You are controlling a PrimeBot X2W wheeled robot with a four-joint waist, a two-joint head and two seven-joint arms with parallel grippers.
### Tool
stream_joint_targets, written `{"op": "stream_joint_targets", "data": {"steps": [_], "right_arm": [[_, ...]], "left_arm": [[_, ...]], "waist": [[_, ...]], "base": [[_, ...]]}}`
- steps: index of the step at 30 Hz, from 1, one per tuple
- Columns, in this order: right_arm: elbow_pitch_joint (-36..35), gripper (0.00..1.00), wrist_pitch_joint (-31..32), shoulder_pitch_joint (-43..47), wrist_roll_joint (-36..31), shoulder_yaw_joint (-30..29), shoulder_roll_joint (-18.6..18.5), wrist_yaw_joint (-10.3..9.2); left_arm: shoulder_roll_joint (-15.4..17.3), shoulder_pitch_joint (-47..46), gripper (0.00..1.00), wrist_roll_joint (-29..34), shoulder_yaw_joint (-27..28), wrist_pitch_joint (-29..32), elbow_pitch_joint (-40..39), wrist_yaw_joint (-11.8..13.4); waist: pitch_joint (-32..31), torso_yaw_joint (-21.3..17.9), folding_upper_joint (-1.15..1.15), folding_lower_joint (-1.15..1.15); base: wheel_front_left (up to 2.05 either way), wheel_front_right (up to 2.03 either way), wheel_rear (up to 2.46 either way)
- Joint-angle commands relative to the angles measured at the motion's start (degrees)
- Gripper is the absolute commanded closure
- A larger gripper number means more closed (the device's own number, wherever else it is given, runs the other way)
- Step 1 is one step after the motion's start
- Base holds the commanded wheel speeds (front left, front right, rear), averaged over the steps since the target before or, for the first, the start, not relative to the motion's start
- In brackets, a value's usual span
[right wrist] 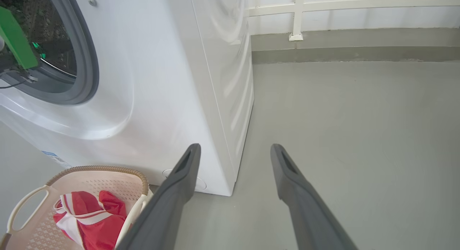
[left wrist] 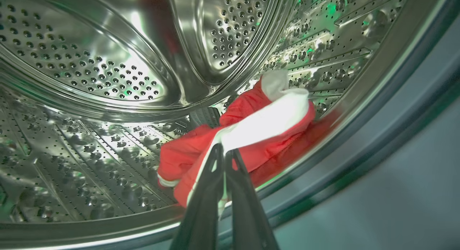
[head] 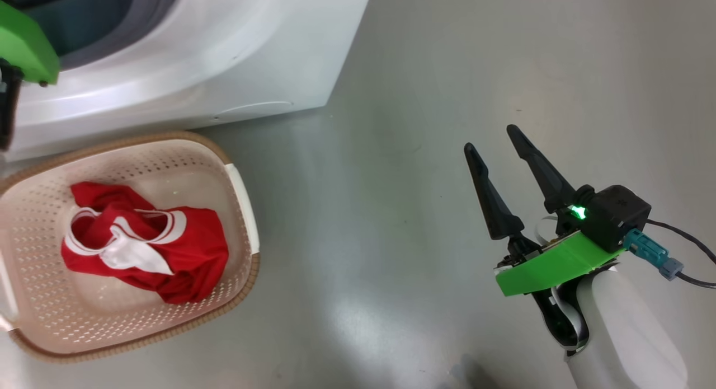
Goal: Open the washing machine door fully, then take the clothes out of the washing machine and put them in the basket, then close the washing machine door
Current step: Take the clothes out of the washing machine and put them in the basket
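Inside the steel drum (left wrist: 90, 73) of the washing machine (head: 212, 53), my left gripper (left wrist: 224, 151) is shut on a red garment with white trim (left wrist: 266, 120), one of the clothes, lying at the drum's lower front. In the head view, the left arm's green wrist cover (head: 25, 45) reaches into the drum mouth. Another red and white garment (head: 190, 249) lies in the cream basket (head: 140, 140) on the floor in front of the machine. My right gripper (head: 490, 138) hangs open and empty over the floor to the right. The washing machine door is out of view.
The grey rubber ring (right wrist: 90, 63) frames the drum mouth. Grey floor (head: 391, 182) stretches between the basket and my right arm. A white railing (right wrist: 298, 16) and a low kerb stand beyond the machine's right side. A dark cable (head: 688, 249) trails from my right wrist.
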Motion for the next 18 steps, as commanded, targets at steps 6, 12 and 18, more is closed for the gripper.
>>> {"op": "stream_joint_targets", "data": {"steps": [6,12,18], "right_arm": [[-1.11,0.0,-0.68,1.16,-0.54,0.38,-1.09,0.09],[-0.81,0.0,-0.68,2.08,-0.7,-0.45,-1.8,0.09],[-0.87,0.0,-0.68,3.82,-0.89,-1.97,-2.3,0.09]], "left_arm": [[1.27,5.98,1.0,0.11,7.12,-0.47,-7.24,0.72],[-0.52,12.49,1.0,2.1,14.73,-0.47,-14.69,1.27],[-3.03,21.15,1.0,5.27,24.08,-0.47,-22.55,1.3]], "waist": [[-2.16,2.58,0.0,0.0],[-4.3,4.48,0.0,0.0],[-7.16,6.43,0.0,0.0]], "base": [[0.0,0.0,0.0],[0.0,0.0,0.0],[0.0,0.0,0.0]]}}
